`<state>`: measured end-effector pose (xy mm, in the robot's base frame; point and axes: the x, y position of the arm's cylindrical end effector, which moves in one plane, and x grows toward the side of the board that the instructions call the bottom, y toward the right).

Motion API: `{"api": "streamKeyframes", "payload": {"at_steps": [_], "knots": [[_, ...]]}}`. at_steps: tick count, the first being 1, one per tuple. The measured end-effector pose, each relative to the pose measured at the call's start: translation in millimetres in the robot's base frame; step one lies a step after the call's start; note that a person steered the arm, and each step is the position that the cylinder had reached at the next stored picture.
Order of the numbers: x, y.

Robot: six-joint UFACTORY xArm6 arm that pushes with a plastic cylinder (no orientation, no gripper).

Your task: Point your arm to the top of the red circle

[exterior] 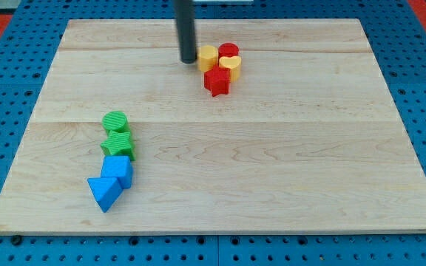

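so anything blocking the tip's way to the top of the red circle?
Partly. My tip sits just left of the yellow block, which lies between it and the red circle. The bare board above both looks clear, so passing over the yellow block's top side should avoid it.

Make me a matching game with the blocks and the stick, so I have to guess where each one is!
Things:
1. my tip
2. red circle
3. green circle
4. blue triangle

Places:
A. lowest in the view's left group
B. just left of the yellow blocks
C. top of the view's left group
D. top of the upper cluster

Pairs: 1-B, 2-D, 3-C, 4-A
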<state>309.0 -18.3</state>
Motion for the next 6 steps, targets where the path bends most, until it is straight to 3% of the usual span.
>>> {"api": "streamKeyframes", "payload": {"at_steps": [1,3,4,6], "knots": [[1.2,7.6],[-18.0,-49.6],[-51.4,-27.5],[-67.1,110.1]]}}
